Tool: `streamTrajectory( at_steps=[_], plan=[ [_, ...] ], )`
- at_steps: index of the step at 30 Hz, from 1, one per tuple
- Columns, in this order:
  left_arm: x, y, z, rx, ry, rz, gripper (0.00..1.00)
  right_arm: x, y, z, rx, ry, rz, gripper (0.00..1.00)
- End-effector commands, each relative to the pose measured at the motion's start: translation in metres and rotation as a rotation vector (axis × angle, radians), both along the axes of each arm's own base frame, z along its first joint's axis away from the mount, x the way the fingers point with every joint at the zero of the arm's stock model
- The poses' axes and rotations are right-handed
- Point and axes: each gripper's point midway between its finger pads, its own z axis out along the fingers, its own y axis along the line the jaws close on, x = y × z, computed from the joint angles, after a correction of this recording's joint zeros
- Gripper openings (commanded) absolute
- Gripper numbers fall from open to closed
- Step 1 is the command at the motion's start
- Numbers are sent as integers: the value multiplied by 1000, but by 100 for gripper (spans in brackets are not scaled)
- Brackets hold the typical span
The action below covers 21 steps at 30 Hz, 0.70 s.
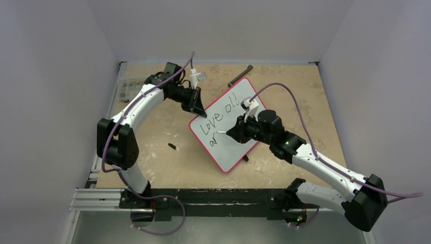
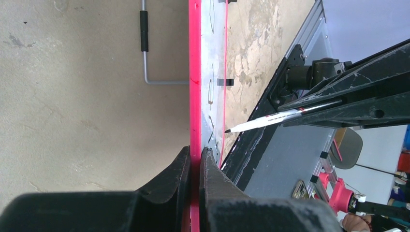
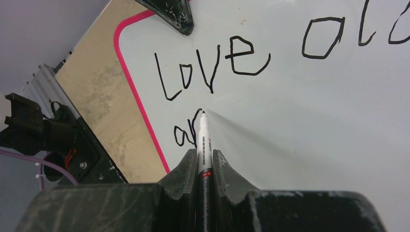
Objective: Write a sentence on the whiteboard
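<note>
The whiteboard (image 1: pixel 231 147), white with a red-pink rim, stands tilted at the table's middle. The sentence (image 1: pixel 218 118) reads "Love all" on one line, with "ar" begun below it; it also shows in the right wrist view (image 3: pixel 212 63). My left gripper (image 1: pixel 199 108) is shut on the whiteboard's upper left rim (image 2: pixel 195 96). My right gripper (image 1: pixel 233 133) is shut on a white marker (image 3: pixel 202 140), whose black tip touches the board at the end of "ar". The marker also shows in the left wrist view (image 2: pixel 270 118).
The board's black-sleeved metal stand sticks out beyond the board at the back; it also shows in the left wrist view (image 2: pixel 144 34). A small black cap (image 1: pixel 172 147) lies on the tabletop left of the board. Screws (image 1: pixel 128 87) lie at the far left edge.
</note>
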Motion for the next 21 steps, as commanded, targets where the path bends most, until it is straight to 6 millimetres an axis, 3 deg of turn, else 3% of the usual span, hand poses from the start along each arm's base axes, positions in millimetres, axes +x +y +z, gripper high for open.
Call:
streamTrajectory(
  at_steps=[1, 14, 21],
  plan=[
    [8, 2, 16, 14, -120, -2, 0, 6, 2, -3, -6, -14, -4, 0],
    [8, 1, 16, 15, -120, -1, 0, 0, 7, -16, -24, 11, 50, 0],
    [9, 2, 16, 17, -121, 0, 0, -11, 4, -38, -55, 60, 73, 0]
  ],
)
